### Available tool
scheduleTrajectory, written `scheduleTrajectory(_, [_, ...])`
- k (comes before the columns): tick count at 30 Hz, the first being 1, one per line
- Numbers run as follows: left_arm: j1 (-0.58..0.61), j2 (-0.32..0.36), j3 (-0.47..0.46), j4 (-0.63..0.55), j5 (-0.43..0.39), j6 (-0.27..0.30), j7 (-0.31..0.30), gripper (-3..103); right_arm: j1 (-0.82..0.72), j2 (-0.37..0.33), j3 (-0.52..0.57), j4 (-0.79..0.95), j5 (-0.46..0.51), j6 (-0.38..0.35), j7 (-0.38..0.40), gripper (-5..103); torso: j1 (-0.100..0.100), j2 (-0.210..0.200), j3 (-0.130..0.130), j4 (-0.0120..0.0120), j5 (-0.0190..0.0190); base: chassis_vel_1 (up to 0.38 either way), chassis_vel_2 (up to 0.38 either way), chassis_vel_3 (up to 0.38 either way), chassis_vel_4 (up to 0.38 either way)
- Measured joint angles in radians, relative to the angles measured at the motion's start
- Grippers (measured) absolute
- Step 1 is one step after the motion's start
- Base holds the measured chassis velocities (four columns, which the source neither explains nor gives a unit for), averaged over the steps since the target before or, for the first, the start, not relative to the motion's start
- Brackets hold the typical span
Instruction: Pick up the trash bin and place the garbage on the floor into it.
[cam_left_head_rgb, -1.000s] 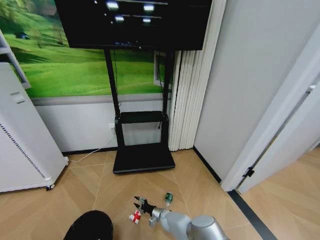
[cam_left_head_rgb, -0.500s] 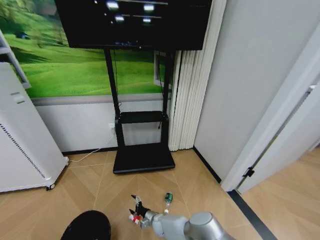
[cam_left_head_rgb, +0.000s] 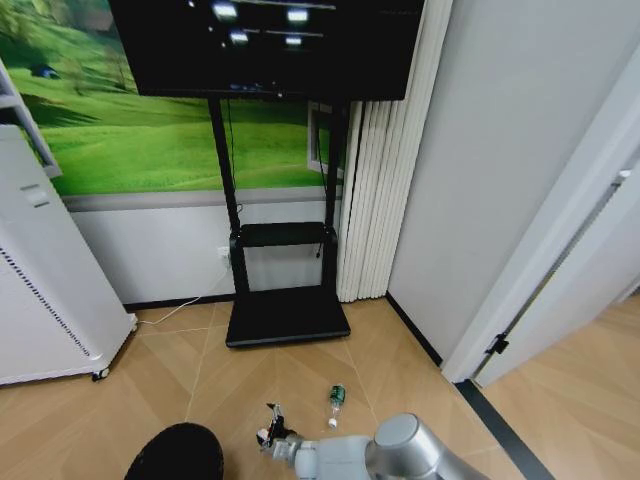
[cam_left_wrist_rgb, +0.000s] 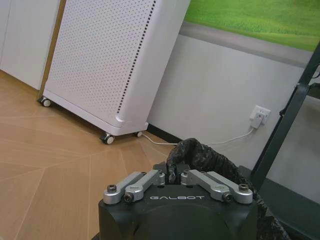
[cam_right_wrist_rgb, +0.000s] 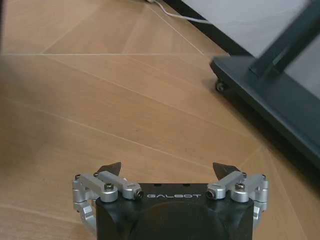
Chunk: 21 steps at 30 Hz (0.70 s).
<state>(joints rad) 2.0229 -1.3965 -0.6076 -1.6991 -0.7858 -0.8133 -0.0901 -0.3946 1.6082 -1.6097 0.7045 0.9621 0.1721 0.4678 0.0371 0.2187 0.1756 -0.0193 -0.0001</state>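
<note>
While right tool (cam_left_head_rgb: 272, 428) gapes, wrapper (cam_left_head_rgb: 263, 436) beside

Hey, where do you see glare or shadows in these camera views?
Head view: ceiling lights reflect as bright spots on the black screen. Right wrist view: a soft shadow darkens part of the wooden floor beyond the right gripper, whose jaws are open. Left wrist view: even light, no glare on the trash bin that the left gripper clamps.
</note>
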Motion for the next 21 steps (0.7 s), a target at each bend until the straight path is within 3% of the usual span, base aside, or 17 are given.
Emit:
scheduleTrajectory(11, [-0.005, -0.006, 0.009, -0.001, 0.005, 0.003, 0.000, 8, -0.034, 0.000, 0.140, 0.082, 0.267, -0.049, 0.046, 100, 0.000, 0.000, 0.000, 0.0001, 0.0001, 0.000, 0.000, 0.000, 0.000])
scheduleTrajectory(16, [-0.004, -0.008, 0.011, 0.012, 0.005, -0.005, 0.008, 8, -0.082, 0.000, 0.200, 0.047, 0.333, -0.054, 0.052, 100, 0.000, 0.000, 0.000, -0.0002, 0.0001, 0.000, 0.000, 0.000, 0.000])
scheduleTrajectory(21, [-0.003, -0.011, 0.013, 0.019, 0.004, -0.009, 0.014, 8, -0.090, 0.000, 0.253, 0.034, 0.324, -0.033, 0.035, 100, 0.000, 0.000, 0.000, -0.0001, 0.0002, 0.000, 0.000, 0.000, 0.000])
